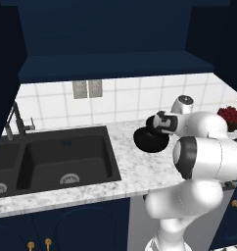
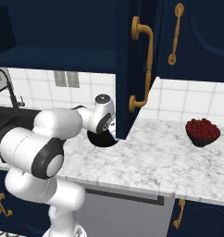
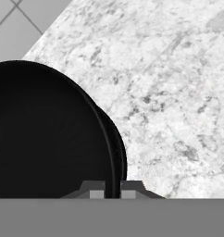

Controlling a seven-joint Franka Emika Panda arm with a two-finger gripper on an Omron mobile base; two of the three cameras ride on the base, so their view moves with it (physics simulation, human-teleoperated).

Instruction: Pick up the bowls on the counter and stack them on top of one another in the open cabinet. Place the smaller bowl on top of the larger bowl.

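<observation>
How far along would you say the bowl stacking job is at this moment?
Nothing is stacked yet: the open cabinet floor looks bare. In hand: the gripper is shut on the rim of the smaller bowl, which appears lifted off the counter. Left: placing it in the larger bowl, then both in the cabinet.

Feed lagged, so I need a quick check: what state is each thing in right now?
Black bowl: rim pinched between the fingers, seemingly lifted off the counter.
Gripper: shut on the bowl's rim.
Wall cabinet: open, no bowl on its floor board.
Cabinet door: swung open.
Fruit bowl: heaped with red fruit, sitting on the counter.
Sink: nothing in the basins.
</observation>
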